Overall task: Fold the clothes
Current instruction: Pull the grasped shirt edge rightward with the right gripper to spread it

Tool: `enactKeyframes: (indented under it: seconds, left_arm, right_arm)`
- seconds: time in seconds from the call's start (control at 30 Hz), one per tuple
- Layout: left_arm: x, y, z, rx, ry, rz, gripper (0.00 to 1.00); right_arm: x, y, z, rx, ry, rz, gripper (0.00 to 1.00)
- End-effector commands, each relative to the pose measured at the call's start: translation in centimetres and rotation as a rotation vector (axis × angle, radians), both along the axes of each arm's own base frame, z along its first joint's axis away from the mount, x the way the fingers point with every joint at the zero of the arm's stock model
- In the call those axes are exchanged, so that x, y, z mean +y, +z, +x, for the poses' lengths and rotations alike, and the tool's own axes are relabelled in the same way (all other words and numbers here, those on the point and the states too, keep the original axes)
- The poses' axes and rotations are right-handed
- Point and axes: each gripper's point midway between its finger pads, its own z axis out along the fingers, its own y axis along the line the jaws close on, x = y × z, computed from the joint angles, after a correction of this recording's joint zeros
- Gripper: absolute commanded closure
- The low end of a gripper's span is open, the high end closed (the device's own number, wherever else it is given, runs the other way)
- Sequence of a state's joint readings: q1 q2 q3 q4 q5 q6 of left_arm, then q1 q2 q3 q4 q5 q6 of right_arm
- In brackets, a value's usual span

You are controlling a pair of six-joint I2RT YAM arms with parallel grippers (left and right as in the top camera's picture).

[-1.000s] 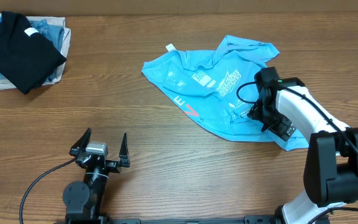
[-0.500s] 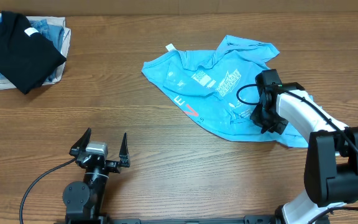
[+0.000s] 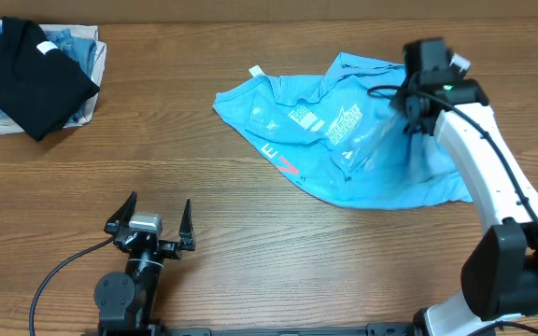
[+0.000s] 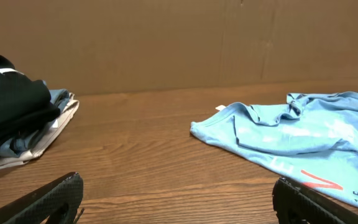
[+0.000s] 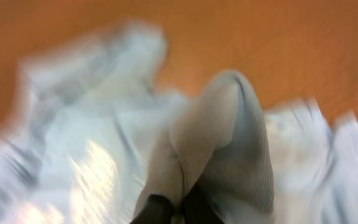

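A robot lab test station: left arm (image 3: 124,297) and right arm (image 3: 486,173) with a black cable (image 3: 59,271) at a wood-grain bench (image 3: 250,233), backed by a plain cardboard wall (image 4: 166,43)

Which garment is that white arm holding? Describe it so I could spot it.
Look at the right half of the wooden table, opposite the folded stack in the far left corner. There a t-shirt lies crumpled, one fold pinched in the right gripper. It alone is sky-blue and unfolded, with white lettering and a red mark; the stack is topped by a black shirt.
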State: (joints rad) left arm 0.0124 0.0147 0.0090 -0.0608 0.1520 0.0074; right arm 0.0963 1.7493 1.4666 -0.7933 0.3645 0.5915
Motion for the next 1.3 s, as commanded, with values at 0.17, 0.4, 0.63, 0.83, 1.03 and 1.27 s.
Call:
enactKeyframes:
  seconds: [0.17, 0.4, 0.63, 0.83, 1.03, 1.27]
  left_arm:
    - [-0.1, 0.0, 0.0, -0.007, -0.002, 0.019, 0.00]
    - [-0.1, 0.0, 0.0, -0.007, -0.002, 0.019, 0.00]
    - [-0.1, 0.0, 0.0, -0.007, -0.002, 0.019, 0.00]
    - [-0.1, 0.0, 0.0, -0.007, -0.002, 0.019, 0.00]
    - [-0.1, 0.0, 0.0, -0.007, -0.002, 0.019, 0.00]
    - [-0.1, 0.0, 0.0, -0.007, -0.002, 0.019, 0.00]
  right_arm:
    - [-7.7, -0.2, 4.0, -0.136, -0.151, -0.023, 0.45]
    - [-10.3, -2.5, 0.2, 0.021, -0.201, 0.098, 0.00]
    - [-11.3, -3.8, -8.5, 0.262, -0.476, 0.215, 0.00]
    - [-11.4, -5.9, -12.5, 0.411, -0.529, 0.229, 0.00]
    - [-11.2, -8.8, -11.6, 0.370, -0.446, 0.310, 0.24]
    - [-11.2, -10.4, -10.5, 0.312, -0.415, 0.344, 0.32]
